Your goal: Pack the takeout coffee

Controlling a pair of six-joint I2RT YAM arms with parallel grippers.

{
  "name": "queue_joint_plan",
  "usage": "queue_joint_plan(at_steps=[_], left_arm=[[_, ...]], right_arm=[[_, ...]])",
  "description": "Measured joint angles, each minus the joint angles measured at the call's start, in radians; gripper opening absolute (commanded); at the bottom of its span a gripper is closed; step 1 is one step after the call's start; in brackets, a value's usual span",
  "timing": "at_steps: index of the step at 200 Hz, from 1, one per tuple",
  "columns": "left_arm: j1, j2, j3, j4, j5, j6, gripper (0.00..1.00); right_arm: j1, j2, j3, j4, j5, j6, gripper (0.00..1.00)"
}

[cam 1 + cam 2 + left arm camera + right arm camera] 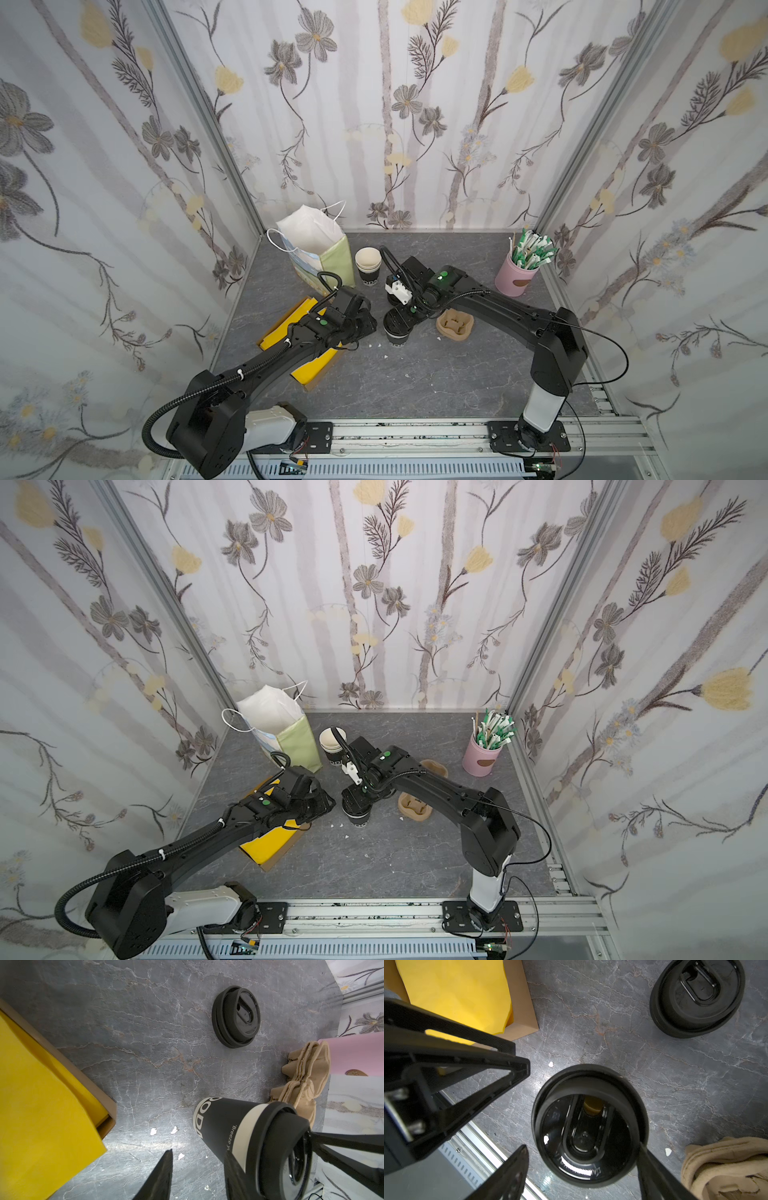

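Broadly, the room is a small booth: pale wallpaper (415, 124) printed with grey and yellow flowers, aluminium corner posts (206, 112), and a slotted aluminium rail (415, 432) along the front. The desk (436, 374) is a flat slab in dark grey marble finish, veined white and rust, matt, dotted with white crumbs (153, 1131).

The cup (224, 1124) stands upright near the desk's middle, between a cardboard tray (525, 1012) lined with crinkled yellow paper (456, 991) and a tan moulded-pulp carrier (455, 326). It is tapered black paper with white lettering and a cream band under the rim. The lid (587, 1126), glossy domed black plastic, sits on it, amber-brown showing through the sip hole; whether it is seated all round I cannot tell.

The right fingers (654, 1174) stand wide apart astride the lid, one tip at its rim, the other clear, gripping nothing. The left fingers (163, 1176) are parted with bare desk between them; one lies just beside or against the cup's wall, and they hold nothing.

Behind stand a stack of lidless cups (368, 266), a white and green paper bag (316, 249) with cord handles, and a smooth pink tin (517, 278) of green-and-white sticks (534, 249). Spare lids (235, 1016) lie nested, dome up, near the cup.
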Motion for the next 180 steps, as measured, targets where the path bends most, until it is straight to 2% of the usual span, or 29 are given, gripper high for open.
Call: queue_joint_plan(at_steps=[85, 111, 154, 180], left_arm=[[-0.003, -0.007, 0.014, 0.007, 0.0, 0.0, 0.41], [-0.003, -0.016, 0.013, 0.007, 0.013, -0.01, 0.36], [-0.006, -0.088, -0.01, 0.007, 0.053, -0.062, 0.35], [-0.007, -0.12, -0.016, 0.007, 0.07, -0.096, 0.41]], right_arm=[[-0.027, -0.025, -0.002, 0.006, -0.022, 0.022, 0.81], [-0.063, -0.04, -0.003, 0.007, -0.006, 0.038, 0.8], [-0.132, -0.075, -0.003, 0.01, -0.026, 0.059, 0.65], [-0.178, -0.074, -0.002, 0.015, -0.03, 0.07, 0.56]])
